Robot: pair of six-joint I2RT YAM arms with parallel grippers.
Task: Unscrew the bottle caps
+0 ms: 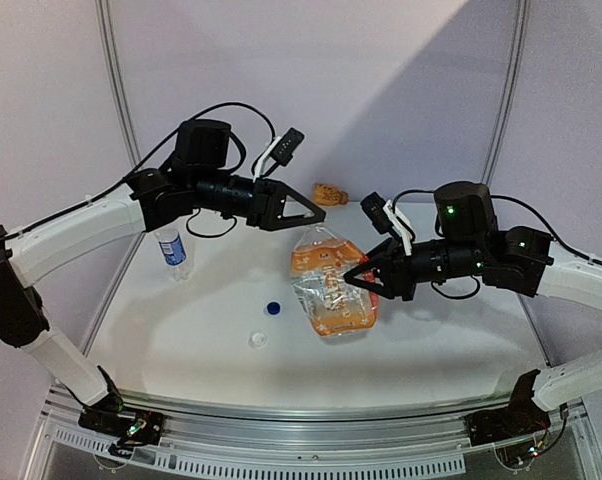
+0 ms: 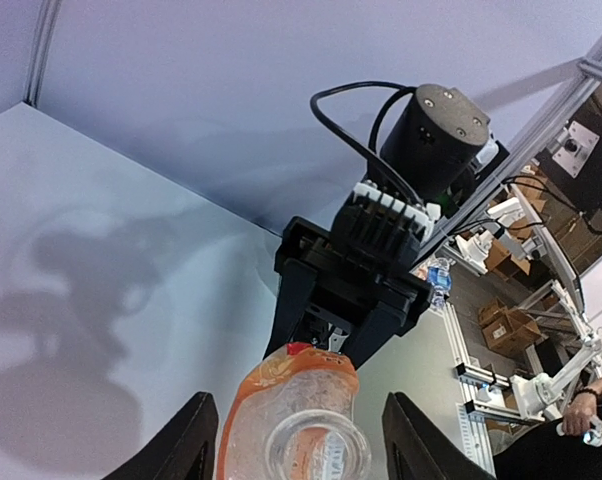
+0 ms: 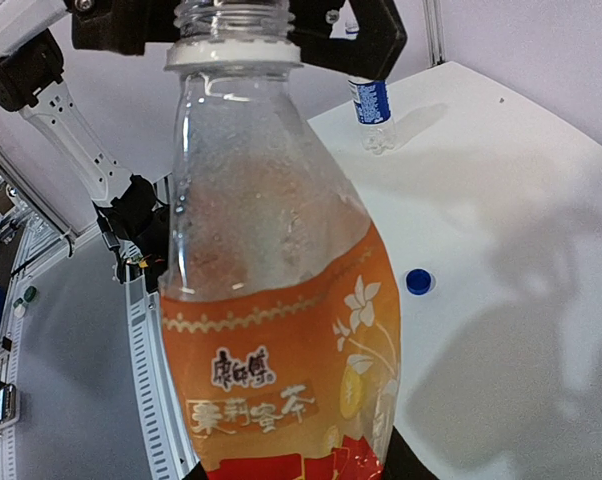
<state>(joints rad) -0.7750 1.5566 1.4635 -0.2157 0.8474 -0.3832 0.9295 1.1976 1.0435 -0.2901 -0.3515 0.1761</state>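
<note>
From here I see the right gripper [image 1: 353,276] clamped on the lower part of the orange bottle [image 1: 326,290], and it holds the bottle above the table [image 1: 431,340], tilted, with the neck pointing to the back and toward the left arm. The mouth of this bottle is open: in the right wrist view I see the bare thread and the white ring below it, with no cap on it. The left gripper [image 1: 316,212] is at this open mouth. In the left wrist view its two fingers [image 2: 186,445] stand apart, one on each side of the mouth, with a gap on both sides, so they clamp nothing. The water bottle [image 1: 171,250] stands upright on the left side of the table, under the left arm and well apart from the orange bottle. I cannot tell if its top is closed, because the arm hides it. The blue cap [image 1: 273,308] lies on the table just left of the orange bottle. The white cap [image 1: 257,340] lies near it, a little closer to me, and the two do not touch. At the far edge of the table there is a small orange thing [image 1: 328,193] which I cannot identify.
</note>
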